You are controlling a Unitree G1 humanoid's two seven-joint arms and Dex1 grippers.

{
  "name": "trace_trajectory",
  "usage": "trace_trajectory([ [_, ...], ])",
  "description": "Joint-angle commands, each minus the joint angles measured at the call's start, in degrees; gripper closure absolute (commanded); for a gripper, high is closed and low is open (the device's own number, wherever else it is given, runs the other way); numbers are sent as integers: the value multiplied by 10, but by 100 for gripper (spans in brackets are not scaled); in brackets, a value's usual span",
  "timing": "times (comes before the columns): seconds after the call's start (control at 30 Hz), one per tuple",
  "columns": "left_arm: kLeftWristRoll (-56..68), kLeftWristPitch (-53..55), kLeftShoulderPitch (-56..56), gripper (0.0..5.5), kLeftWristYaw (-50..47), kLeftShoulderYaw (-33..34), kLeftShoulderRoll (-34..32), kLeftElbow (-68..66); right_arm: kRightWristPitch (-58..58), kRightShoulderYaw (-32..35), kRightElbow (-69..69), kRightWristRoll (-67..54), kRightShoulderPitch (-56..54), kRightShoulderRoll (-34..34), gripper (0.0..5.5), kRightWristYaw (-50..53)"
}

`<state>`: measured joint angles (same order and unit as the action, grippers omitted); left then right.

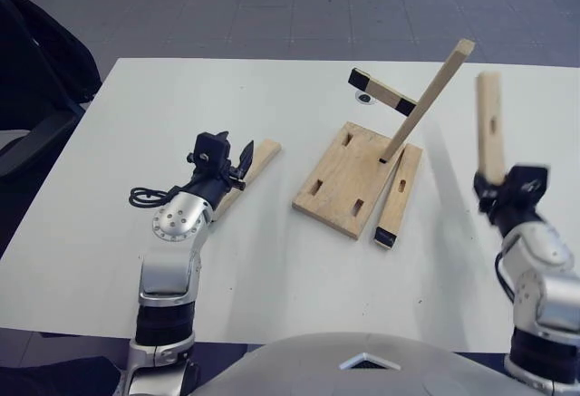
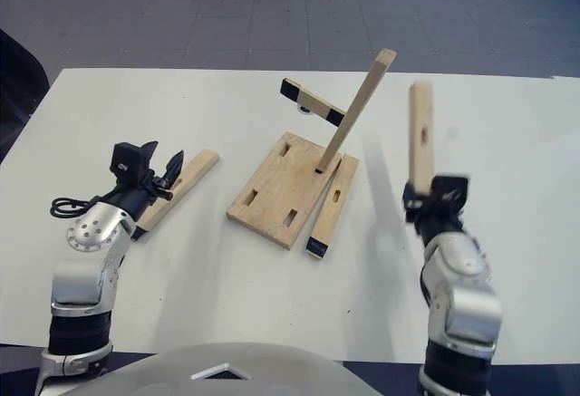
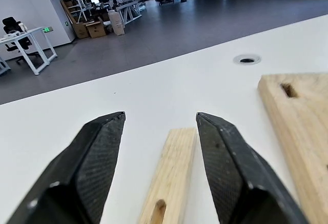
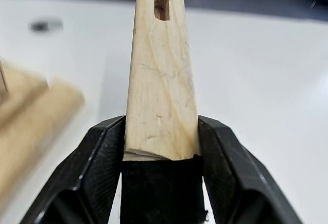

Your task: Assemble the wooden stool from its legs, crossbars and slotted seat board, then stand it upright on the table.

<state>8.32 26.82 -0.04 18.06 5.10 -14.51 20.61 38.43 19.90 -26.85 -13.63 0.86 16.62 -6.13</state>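
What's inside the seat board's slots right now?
One leg stands tilted in a far slot of the seat board; the other three look empty. Its tip is hidden inside.

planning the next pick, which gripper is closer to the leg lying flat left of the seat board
Left. The left gripper hovers open above the flat leg; the right gripper is past the seat board's other side, shut on a second leg.

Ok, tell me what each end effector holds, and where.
Right end effector clamps a wooden leg at its black-tipped lower end. Left end effector is open, holding nothing.
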Motion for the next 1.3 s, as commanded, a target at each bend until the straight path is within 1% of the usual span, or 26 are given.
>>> trace_trajectory([
  [0.03, 209, 133, -33, 293, 41, 68, 38, 35, -24, 51, 0, -84, -129, 7, 336, -15],
  [0.07, 283, 184, -37, 293, 46, 87, 42, 46, -22, 58, -1, -110, -153, 9, 336, -24],
  [0.13, 455, 275, -51, 266, 25, 122, 46, 59, 1, 58, -3, -189, -200, 14, 336, -67],
  [0.2, 634, 314, -73, 227, -19, 136, 35, 58, 46, 55, 4, -291, -233, 19, 336, -116],
  [0.3, 817, 305, -100, 194, -87, 120, 12, 51, 111, 43, 16, -405, -241, 47, 336, -187],
  [0.47, 1008, 253, -118, 106, -173, 84, -28, 48, 194, -12, 51, -516, -244, 82, 336, -298],
  [0.5, 1029, 242, -121, 87, -188, 77, -35, 50, 205, -21, 54, -533, -242, 91, 336, -317],
  [0.67, 1045, 211, -126, 84, -210, 37, -56, 59, 228, -88, 55, -560, -237, 110, 336, -387],
  [0.8, 1037, 202, -127, 84, -203, 15, -70, 54, 229, -112, 42, -568, -232, 121, 337, -414],
  [0.9, 1039, 200, -126, 84, -190, 13, -86, 52, 228, -125, 34, -565, -222, 132, 337, -426],
  [1.07, 1030, 202, -118, 172, -153, 15, -107, 49, 214, -139, 32, -551, -216, 143, 337, -435],
  [1.27, 1018, 213, -98, 263, -123, 11, -135, 41, 201, -142, 35, -539, -215, 140, 337, -425],
  [1.3, 1012, 214, -97, 271, -120, 10, -139, 37, 200, -142, 36, -538, -216, 139, 337, -423],
])
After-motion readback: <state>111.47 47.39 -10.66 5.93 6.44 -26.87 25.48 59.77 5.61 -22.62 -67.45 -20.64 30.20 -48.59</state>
